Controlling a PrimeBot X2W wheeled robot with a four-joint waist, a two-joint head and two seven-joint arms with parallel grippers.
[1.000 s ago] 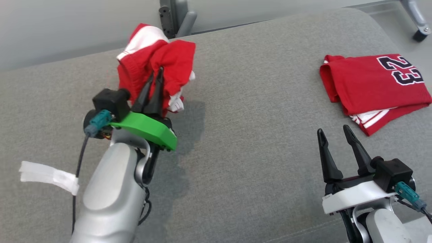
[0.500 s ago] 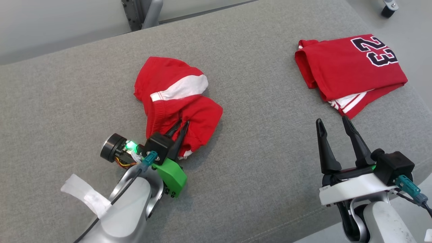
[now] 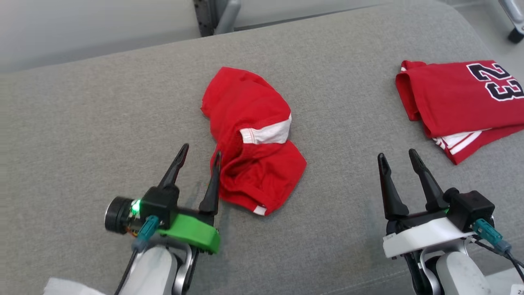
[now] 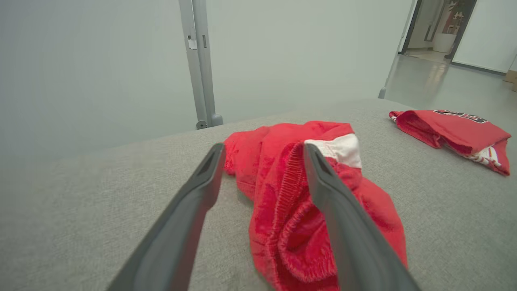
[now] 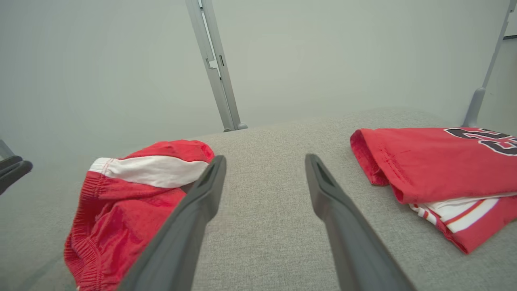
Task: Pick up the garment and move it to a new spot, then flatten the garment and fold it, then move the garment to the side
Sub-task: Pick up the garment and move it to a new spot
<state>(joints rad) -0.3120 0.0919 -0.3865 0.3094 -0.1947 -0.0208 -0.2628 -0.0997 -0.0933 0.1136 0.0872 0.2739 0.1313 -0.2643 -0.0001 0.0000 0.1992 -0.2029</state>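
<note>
I see my left hand (image 3: pixel 201 150) spread wide and holding nothing, one finger right at the edge of the crumpled red garment (image 3: pixel 254 139), which lies in the middle of the grey cushion (image 3: pixel 102 123). My right hand (image 3: pixel 396 153) is also wide and empty, near a folded red jersey (image 3: pixel 454 98).

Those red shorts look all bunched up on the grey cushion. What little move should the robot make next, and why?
Probably shift the left tool onto the near edge of the red shorts and close. They lie crumpled and doubled over, so they need spreading flat, and that tool stands open, empty, right beside the cloth.
</note>
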